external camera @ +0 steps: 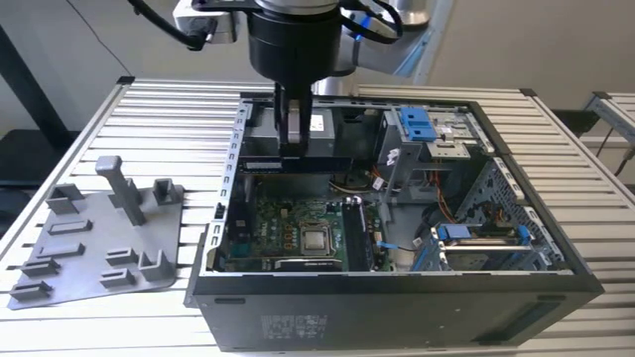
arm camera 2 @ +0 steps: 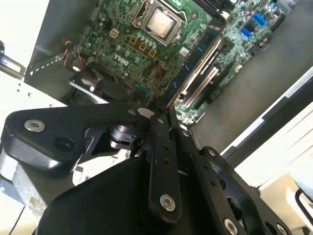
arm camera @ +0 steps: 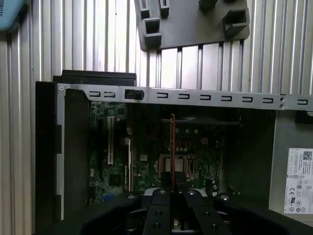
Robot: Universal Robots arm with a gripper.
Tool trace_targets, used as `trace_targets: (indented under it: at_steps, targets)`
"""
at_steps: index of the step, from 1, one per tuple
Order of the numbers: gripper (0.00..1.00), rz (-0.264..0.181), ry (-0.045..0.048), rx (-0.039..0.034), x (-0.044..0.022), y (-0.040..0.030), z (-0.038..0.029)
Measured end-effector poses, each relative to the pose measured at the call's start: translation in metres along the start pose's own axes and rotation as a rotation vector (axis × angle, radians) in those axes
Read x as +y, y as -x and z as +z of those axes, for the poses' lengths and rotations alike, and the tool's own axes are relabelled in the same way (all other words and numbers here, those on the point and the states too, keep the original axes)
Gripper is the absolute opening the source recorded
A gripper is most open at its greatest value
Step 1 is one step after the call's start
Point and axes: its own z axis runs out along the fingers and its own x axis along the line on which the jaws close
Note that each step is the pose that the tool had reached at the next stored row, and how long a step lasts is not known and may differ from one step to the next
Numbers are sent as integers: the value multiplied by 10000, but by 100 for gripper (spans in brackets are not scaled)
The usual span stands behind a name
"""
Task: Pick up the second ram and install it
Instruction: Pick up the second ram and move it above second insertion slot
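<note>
hand closed on the second ram, stick held on edge over the motherboard, inside the open computer case on the tabletop.

The table is pale silver, ribbed with long parallel slats. Near its edge at the exterior view's left lies a grey tray with raised holders. The computer case is black outside and bare grey metal inside. Its circuit board is green, with a silver square chip. Blue clips mark the drive bays. The gripper is black, and the memory stick in it shows a thin reddish-brown edge in the first wrist view.
</note>
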Motion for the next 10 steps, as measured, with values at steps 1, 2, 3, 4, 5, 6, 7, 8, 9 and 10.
trace_targets:
  at_steps: [1,2,3,4,5,6,7,8,9,10]
  targets:
    - [14,0,0,-1,-38,-1,0]
    - [14,0,0,-2,-77,-2,-1]
    - [14,0,0,-3,-115,-2,-1]
    - [14,0,-1,-4,-155,-3,-1]
    - [14,0,-1,-5,-194,-4,-2]
    - [14,0,0,-5,-232,-5,-3]
    - [14,-1,0,-6,-271,-6,-3]
    - [14,1,0,-7,-310,-7,-4]
    - [14,0,0,-7,-349,-8,-4]
    - [14,-1,0,-9,-388,-9,-4]
